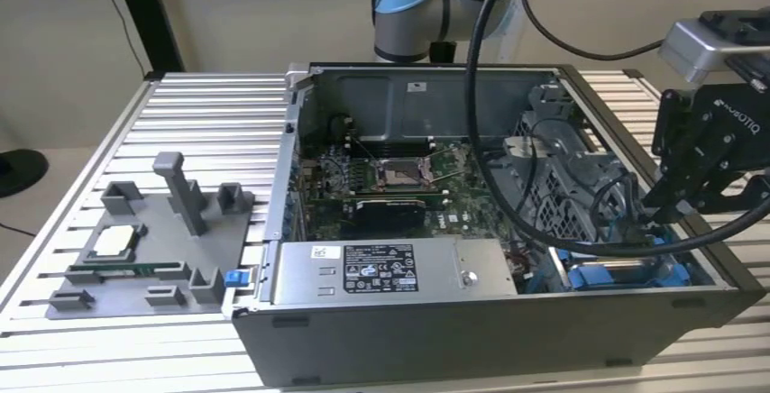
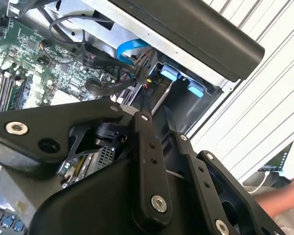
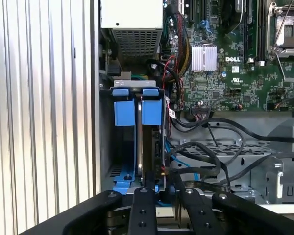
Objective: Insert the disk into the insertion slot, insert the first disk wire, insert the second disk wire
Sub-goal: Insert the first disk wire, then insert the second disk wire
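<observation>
Black gripper (image 3: 162, 180), closest, is clenched at the cable end of the silver metal disk (image 3: 151, 147) in its blue frame. That disk stands on edge inside the grey metal insertion slot (image 3: 123, 111), at a corner of the grey computer case (image 1: 481, 339) on the ribbed metal bench (image 1: 193, 114).

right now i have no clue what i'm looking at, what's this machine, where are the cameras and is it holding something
It is a robot arm working on an open computer case that stands on a ribbed metal table. The exterior view looks on from off the arm; both wrist views ride on the arm, looking past its black claw. The claw hangs over the insertion slot, a bay with blue latches at the exterior view's right. Beside the case lies a grey tray of parts. Whether the claw holds anything, I cannot tell.
</observation>
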Motion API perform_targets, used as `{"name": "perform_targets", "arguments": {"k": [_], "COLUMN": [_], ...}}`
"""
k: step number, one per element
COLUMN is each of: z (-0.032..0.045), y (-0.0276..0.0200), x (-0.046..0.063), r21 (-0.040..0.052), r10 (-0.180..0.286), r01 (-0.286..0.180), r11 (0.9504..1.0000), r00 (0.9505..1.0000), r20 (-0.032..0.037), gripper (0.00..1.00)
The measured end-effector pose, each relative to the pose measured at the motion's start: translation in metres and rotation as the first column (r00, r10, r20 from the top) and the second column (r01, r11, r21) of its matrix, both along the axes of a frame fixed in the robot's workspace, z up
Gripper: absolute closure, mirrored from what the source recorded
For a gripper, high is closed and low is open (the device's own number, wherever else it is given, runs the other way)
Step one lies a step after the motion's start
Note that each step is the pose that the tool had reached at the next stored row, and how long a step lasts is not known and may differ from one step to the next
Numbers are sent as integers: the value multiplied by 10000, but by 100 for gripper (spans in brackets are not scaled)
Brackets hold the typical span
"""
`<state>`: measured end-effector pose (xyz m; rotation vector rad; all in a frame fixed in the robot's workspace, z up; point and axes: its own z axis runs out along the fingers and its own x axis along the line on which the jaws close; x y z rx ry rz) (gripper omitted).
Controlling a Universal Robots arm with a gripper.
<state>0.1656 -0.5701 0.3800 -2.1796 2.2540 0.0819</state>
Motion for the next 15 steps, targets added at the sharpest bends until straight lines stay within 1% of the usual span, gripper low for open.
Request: {"name": "perform_targets", "arguments": {"k": [5, 6, 9, 11, 13, 14, 15], "z": [6, 5, 4, 4, 3, 3, 3], "y": [0, 0, 0, 0, 0, 0, 0], "x": [13, 33, 132, 204, 266, 290, 309], "r21": [-5, -4, -2, -2, -2, -2, -2], "r10": [2, 0, 1, 0, 1, 0, 0], "r01": [-2, 0, -1, 0, -1, 0, 0], "r11": [10000, 10000, 10000, 10000, 10000, 10000, 10000], "r00": [10000, 10000, 10000, 9999, 9997, 9996, 9992], "r20": [-9, -22, -94, -152, -233, -296, -401], "gripper": [100, 100, 100, 100, 100, 100, 100]}}
